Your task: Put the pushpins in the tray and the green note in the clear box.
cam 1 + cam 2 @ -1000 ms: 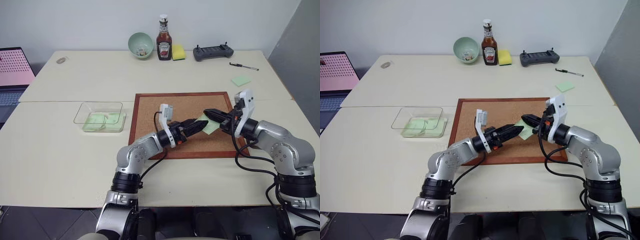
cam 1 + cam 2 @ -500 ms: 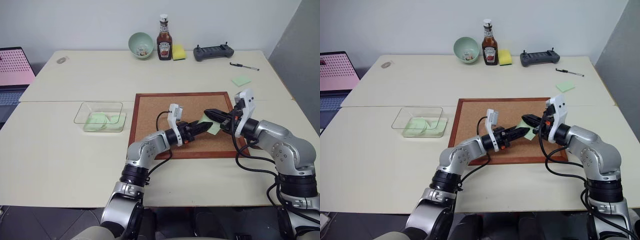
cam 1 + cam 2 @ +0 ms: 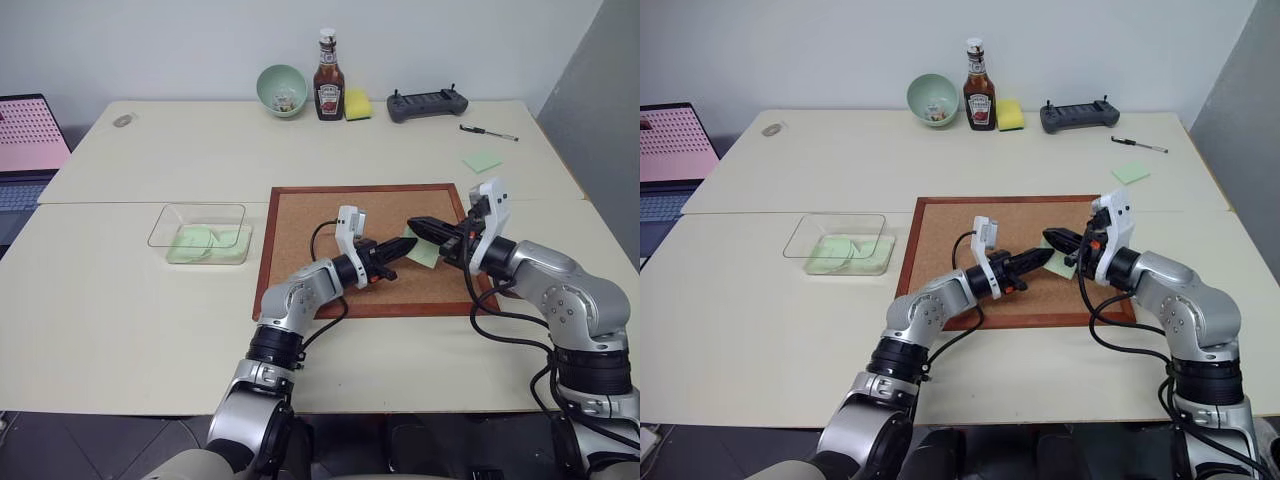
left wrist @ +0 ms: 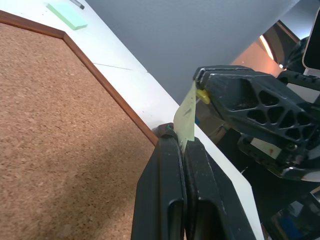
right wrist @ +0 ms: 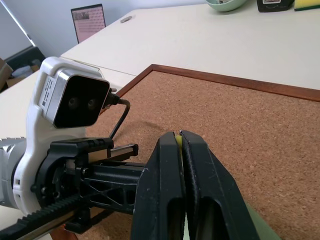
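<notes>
A pale green note (image 3: 427,251) hangs just above the right part of the corkboard (image 3: 330,215). My left gripper (image 3: 405,247) is shut on the note's left edge. Coming from the right, my right gripper (image 3: 414,224) is shut on a yellow pushpin (image 4: 202,94) stuck through the top of the note. The two grippers' tips almost meet. The clear box (image 3: 165,226) sits on the table left of the corkboard, with green slips lying in it. The tray is out of view.
Along the back of the table stand a mint-green bowl (image 3: 281,90), a ketchup bottle (image 3: 328,90), a yellow sponge (image 3: 357,104) and a black controller (image 3: 427,104). A pen (image 3: 488,132) and green sticky pad (image 3: 482,161) lie back right. A laptop (image 3: 25,140) is at the far left.
My left gripper edged right toward the note and went from open to shut on its left edge. The right gripper held still with the pin.
</notes>
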